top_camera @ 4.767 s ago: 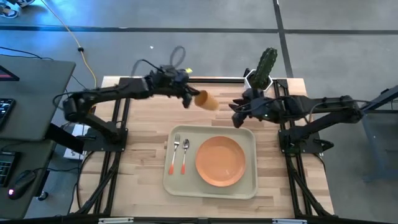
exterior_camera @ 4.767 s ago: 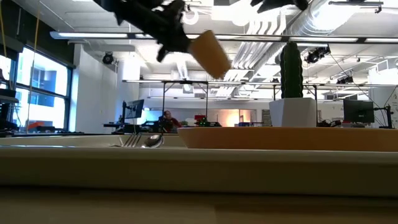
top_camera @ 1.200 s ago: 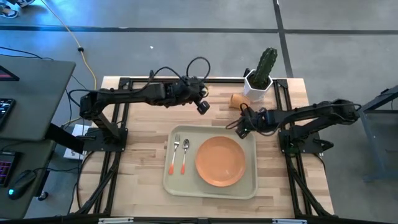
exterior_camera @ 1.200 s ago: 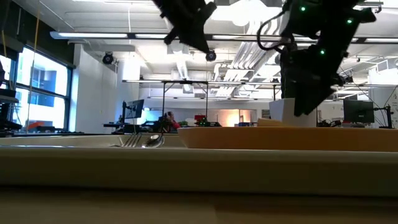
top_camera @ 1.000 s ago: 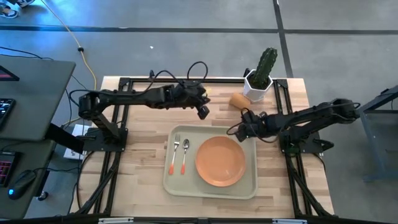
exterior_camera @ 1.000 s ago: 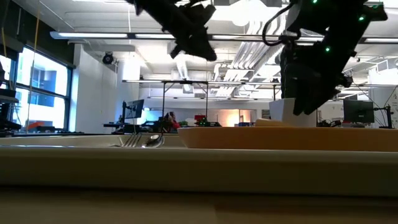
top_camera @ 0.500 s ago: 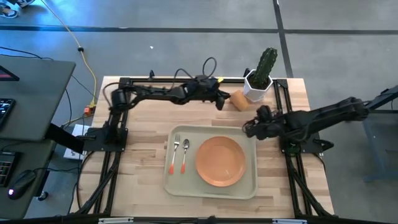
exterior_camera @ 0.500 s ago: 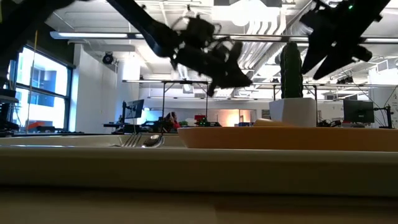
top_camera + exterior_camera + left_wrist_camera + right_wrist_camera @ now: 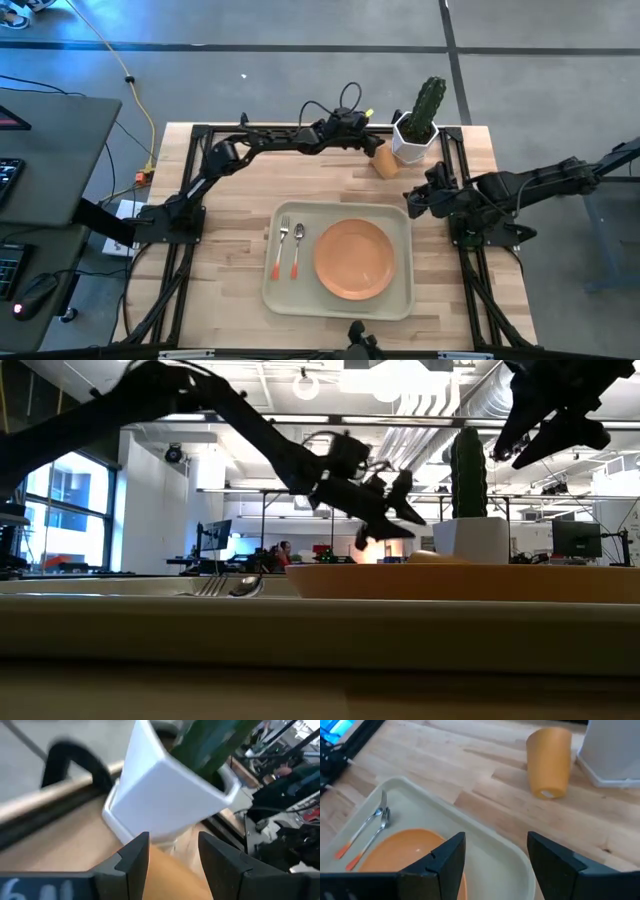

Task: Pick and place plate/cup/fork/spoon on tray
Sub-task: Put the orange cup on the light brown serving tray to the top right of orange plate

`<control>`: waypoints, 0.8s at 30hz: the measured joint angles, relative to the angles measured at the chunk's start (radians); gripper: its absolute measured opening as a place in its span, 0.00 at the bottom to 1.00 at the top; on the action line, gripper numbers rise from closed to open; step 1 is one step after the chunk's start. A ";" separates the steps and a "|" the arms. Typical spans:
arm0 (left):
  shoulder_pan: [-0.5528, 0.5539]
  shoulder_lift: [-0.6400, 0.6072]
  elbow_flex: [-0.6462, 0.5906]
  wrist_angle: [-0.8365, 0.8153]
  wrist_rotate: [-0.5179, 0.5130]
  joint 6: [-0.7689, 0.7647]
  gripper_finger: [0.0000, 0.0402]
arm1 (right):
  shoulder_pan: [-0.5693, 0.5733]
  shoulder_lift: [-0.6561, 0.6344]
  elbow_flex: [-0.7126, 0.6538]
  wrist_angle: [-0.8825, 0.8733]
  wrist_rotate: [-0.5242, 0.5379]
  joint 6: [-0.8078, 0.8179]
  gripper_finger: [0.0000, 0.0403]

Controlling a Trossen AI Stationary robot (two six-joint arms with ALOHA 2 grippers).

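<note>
— Wood table (image 9: 240, 210), grey floor around it. Where does the tray sit?

— Tray (image 9: 405, 290) is at the middle front of the table. The plate (image 9: 353, 258) lies in its right part; fork (image 9: 279, 247) and spoon (image 9: 297, 250) lie side by side in its left part.

— And the cup?

— Cup (image 9: 385, 161) lies tipped on its side on the bare wood behind the tray, just beside the white cactus pot (image 9: 412, 141). The right wrist view shows its base toward the tray.

— Left gripper?

— Left gripper (image 9: 372, 149) is stretched out to the cup, fingers apart, one either side of it in the left wrist view; I can't tell if they touch it.

— Right one?

— Right gripper (image 9: 414, 200) hangs at the tray's far right corner, fingers spread, nothing between them.
</note>
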 joint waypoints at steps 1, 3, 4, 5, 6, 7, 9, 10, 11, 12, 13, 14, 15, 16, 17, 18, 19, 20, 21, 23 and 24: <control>0.000 0.022 0.031 -0.027 0.016 -0.007 0.40 | 0.000 0.002 0.000 0.001 -0.011 -0.001 0.51; -0.002 0.053 0.088 -0.109 0.059 -0.005 0.40 | 0.000 0.004 0.000 0.000 -0.036 -0.003 0.51; -0.002 0.058 0.108 -0.156 0.068 0.007 0.40 | 0.000 0.003 0.000 0.000 -0.046 -0.002 0.51; -0.005 0.059 0.126 -0.199 0.066 0.027 0.40 | 0.000 0.003 0.000 0.000 -0.049 0.000 0.51; -0.008 0.060 0.142 -0.236 0.052 0.053 0.40 | 0.000 0.003 0.000 0.000 -0.049 0.004 0.51; -0.011 0.060 0.152 -0.277 0.033 0.079 0.40 | 0.000 0.003 0.000 0.000 -0.048 0.004 0.51; -0.014 0.062 0.164 -0.352 0.013 0.123 0.40 | 0.000 0.003 0.000 0.000 -0.043 0.004 0.51; -0.016 0.064 0.164 -0.371 0.005 0.140 0.40 | 0.000 0.003 0.000 0.000 -0.042 0.004 0.51; -0.017 0.065 0.164 -0.379 0.004 0.154 0.40 | 0.000 0.003 0.000 0.000 -0.040 0.003 0.51; -0.018 0.065 0.164 -0.389 0.002 0.162 0.40 | 0.000 0.003 0.000 0.000 -0.039 0.002 0.51; -0.019 0.065 0.166 -0.396 0.002 0.163 0.40 | 0.000 0.003 0.000 -0.001 -0.036 0.002 0.51; -0.019 0.065 0.166 -0.398 0.003 0.164 0.40 | 0.000 0.003 0.000 -0.003 -0.032 0.001 0.51; -0.019 0.065 0.166 -0.399 0.010 0.164 0.40 | 0.000 0.003 0.000 -0.004 -0.027 0.000 0.51; -0.020 0.065 0.166 -0.399 0.028 0.165 0.40 | 0.000 0.003 0.000 -0.003 -0.022 -0.003 0.51; -0.020 0.065 0.166 -0.399 0.049 0.167 0.40 | 0.000 0.003 0.000 -0.003 -0.020 -0.003 0.51; -0.021 0.065 0.166 -0.399 0.071 0.168 0.39 | 0.000 0.003 0.000 -0.003 -0.016 -0.003 0.51; -0.022 0.065 0.166 -0.403 0.094 0.170 0.38 | 0.000 0.003 0.000 -0.003 -0.013 -0.003 0.51; -0.023 0.065 0.166 -0.411 0.114 0.181 0.37 | 0.000 0.003 0.000 -0.003 -0.011 -0.003 0.51; -0.026 0.065 0.166 -0.418 0.130 0.200 0.34 | 0.000 0.003 0.000 -0.003 -0.008 -0.003 0.51; -0.034 0.065 0.166 -0.425 0.167 0.257 0.26 | 0.000 0.003 0.000 -0.003 0.001 0.001 0.51; -0.040 0.065 0.166 -0.425 0.184 0.288 0.22 | 0.000 0.003 0.000 -0.003 0.006 0.004 0.51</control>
